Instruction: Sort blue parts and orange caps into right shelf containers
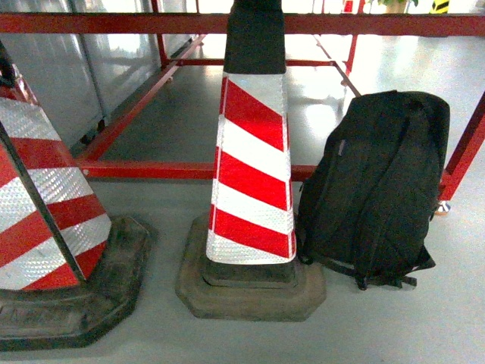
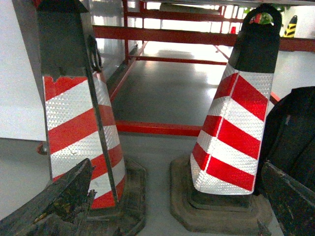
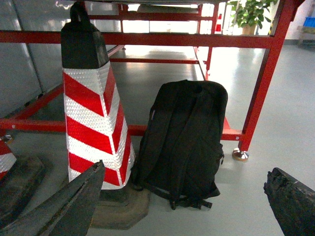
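A red steel shelf frame is seen spanning the head view, its lower rails running along a grey floor that carries a sheen of reflected light. Pale wall panels are seen behind the frame on the left. In front of the frame, two red-and-white striped traffic cones are shown standing upright on dark rubber bases: the central cone stands at the middle of the view, while the left cone is cut off by the picture's edge. A black backpack is propped upright just beside the central cone, leaning back against the frame's lower rail, its straps facing the camera. A potted plant is glimpsed far behind the frame in the right wrist view.

The left gripper is seen low in its wrist view with its worn black jaws set wide apart and nothing between them; the two cones are framed in the gap. The right gripper is likewise shown with its jaws spread wide and empty, with the cone and backpack beyond. None of the blue parts or orange caps can be seen in any view.
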Controlling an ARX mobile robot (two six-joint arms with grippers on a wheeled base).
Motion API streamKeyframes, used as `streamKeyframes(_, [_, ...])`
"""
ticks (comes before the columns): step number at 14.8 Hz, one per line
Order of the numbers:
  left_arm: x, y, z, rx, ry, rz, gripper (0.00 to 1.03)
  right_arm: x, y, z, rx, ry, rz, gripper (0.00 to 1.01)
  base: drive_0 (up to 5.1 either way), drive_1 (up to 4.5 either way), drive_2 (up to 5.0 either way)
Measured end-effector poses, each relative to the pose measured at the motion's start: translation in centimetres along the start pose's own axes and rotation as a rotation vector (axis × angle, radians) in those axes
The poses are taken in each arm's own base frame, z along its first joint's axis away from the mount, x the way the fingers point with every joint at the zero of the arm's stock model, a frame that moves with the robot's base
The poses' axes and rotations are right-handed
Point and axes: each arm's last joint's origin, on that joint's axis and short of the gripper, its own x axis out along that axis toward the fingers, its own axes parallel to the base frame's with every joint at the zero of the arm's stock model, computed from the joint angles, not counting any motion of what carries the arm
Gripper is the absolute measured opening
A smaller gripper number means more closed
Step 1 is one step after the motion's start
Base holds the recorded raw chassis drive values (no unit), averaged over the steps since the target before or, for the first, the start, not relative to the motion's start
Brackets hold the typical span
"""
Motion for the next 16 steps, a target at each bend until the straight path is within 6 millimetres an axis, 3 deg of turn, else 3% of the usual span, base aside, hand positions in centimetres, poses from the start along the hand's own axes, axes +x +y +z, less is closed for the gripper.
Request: streamKeyframes(16, [0.0, 0.0, 0.02, 0.0, -0.002, -0.002, 0.98, 0.0, 0.0, 0.01, 0.0, -0.001, -0.001, 0.98, 0.0, 0.0, 0.0])
